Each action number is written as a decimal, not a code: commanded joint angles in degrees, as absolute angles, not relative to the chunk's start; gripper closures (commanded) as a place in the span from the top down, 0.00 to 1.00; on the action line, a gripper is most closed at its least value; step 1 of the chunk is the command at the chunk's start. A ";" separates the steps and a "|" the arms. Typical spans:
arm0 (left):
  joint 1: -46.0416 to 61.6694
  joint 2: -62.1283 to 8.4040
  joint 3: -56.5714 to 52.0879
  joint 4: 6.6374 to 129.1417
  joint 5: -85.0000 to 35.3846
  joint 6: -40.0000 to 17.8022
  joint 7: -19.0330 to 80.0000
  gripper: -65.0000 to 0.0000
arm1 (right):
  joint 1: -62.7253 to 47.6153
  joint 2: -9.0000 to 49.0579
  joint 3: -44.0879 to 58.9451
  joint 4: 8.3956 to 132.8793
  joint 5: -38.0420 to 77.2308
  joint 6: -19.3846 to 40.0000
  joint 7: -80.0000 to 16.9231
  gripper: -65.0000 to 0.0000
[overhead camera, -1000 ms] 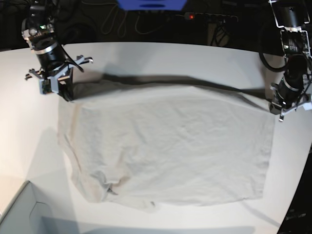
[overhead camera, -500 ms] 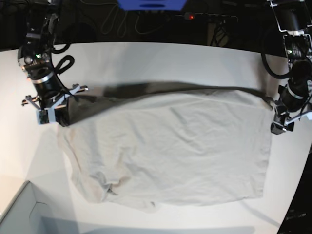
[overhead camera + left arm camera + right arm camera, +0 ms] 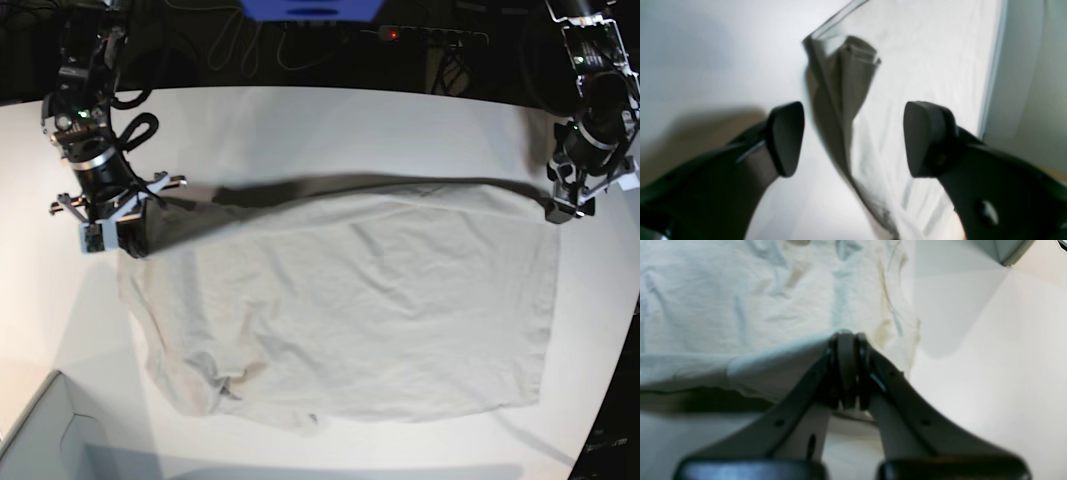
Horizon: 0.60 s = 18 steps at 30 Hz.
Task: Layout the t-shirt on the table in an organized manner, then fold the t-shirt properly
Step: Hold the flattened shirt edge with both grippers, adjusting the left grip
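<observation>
The beige-grey t-shirt (image 3: 350,310) lies spread over the white table (image 3: 320,120), neckline toward the front left. At the left of the base view my right gripper (image 3: 125,235) is shut on the shirt's far left corner. The right wrist view shows that gripper (image 3: 848,340) pinching a raised fabric edge of the t-shirt (image 3: 740,306). My left gripper (image 3: 567,205) is at the far right corner, open. In the left wrist view the left gripper (image 3: 853,136) has its jaws wide apart, and the folded corner of the t-shirt (image 3: 857,66) lies free beyond them on the table (image 3: 706,50).
A pale grey box corner (image 3: 40,440) sits at the front left, also seen in the right wrist view as a grey box corner (image 3: 1007,250). Behind the table are a blue object (image 3: 310,8), a power strip (image 3: 430,35) and cables. The table's curved edge runs down the right.
My left gripper has opened, let go of the shirt's right corner and drawn back. The right gripper, still holding, moved toward the front. The lifted far edge has sunk lower.
</observation>
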<state>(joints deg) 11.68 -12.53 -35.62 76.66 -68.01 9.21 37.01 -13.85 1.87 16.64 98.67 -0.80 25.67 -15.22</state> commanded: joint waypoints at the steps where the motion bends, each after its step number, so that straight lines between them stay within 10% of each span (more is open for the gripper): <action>1: 10.95 -13.23 -36.00 77.14 -69.14 9.63 37.67 0.69 | -13.32 1.98 16.66 99.74 0.04 25.54 -13.49 0.00; 5: 9.19 -13.05 -35.12 76.79 -69.14 9.63 37.67 0.58 | -13.41 1.98 16.66 99.56 0.04 25.54 -13.49 0.00; 10: 6.55 -13.23 -32.48 76.79 -69.14 9.63 37.49 0.03 | -13.41 1.98 16.66 99.56 0.04 25.54 -13.49 0.00; 18: 1.36 -13.49 -32.31 76.70 -69.05 9.89 37.58 0.00 | -13.41 2.15 16.66 99.47 0.04 25.54 -13.49 0.00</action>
<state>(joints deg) 1.89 -12.51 -32.10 75.79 -67.94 9.39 37.32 -13.85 1.76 16.53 98.61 -0.80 25.69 -15.25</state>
